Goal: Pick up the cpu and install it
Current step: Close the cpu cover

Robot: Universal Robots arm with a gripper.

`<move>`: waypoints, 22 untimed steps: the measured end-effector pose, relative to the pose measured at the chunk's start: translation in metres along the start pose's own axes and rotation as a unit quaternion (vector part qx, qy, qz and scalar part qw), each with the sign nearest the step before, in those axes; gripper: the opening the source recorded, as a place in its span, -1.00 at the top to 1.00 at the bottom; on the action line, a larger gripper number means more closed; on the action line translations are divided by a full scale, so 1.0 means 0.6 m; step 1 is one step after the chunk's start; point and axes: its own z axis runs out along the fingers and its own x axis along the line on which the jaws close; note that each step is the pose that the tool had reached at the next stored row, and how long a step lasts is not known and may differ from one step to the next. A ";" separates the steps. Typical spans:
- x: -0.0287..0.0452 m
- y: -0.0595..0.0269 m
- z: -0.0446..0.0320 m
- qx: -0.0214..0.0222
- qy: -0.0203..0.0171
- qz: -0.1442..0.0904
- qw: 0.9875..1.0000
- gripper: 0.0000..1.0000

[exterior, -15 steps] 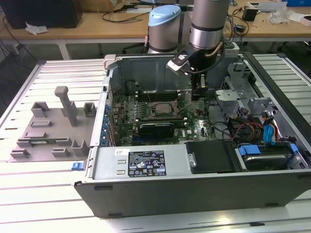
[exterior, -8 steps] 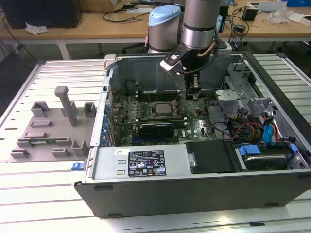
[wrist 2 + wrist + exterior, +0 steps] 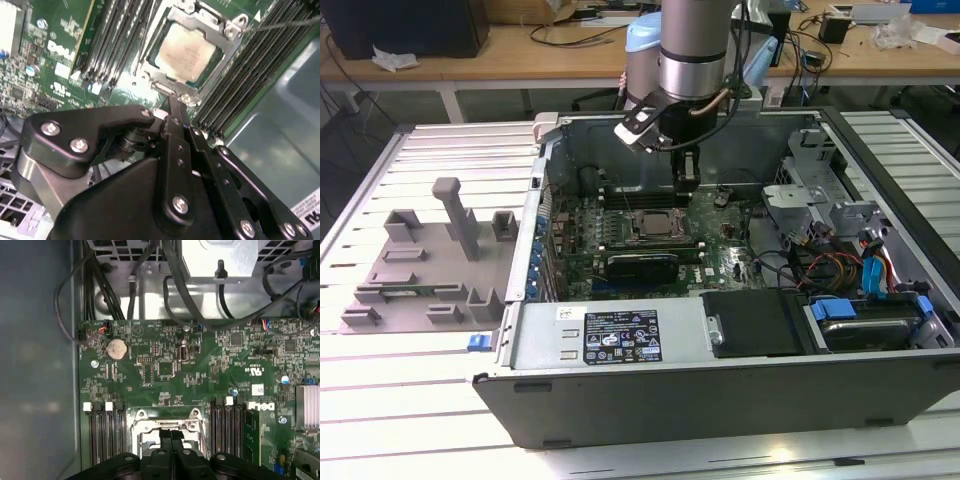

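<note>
The cpu is a silver square lying flat inside the metal socket frame on the green motherboard of the open computer case. The second wrist view shows the cpu seated within the socket frame, its top bare. My gripper hangs just above the board, a little toward the exterior view's right of the socket. In both wrist views the black fingers are pressed together with nothing between them. The gripper tip sits close beside the socket's edge.
Memory slots flank the socket on both sides. A long black card lies in front of the socket. Cables and blue drive parts fill the case's right side. A grey fixture tray rests outside the case at the exterior view's left.
</note>
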 end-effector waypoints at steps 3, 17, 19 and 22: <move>0.000 -0.017 0.002 0.009 0.000 0.000 1.000 0.79; -0.003 -0.054 0.011 0.009 0.000 0.000 1.000 0.79; -0.005 -0.058 0.015 0.009 0.001 0.000 1.000 0.79; -0.011 -0.062 0.021 0.009 0.001 0.000 1.000 0.79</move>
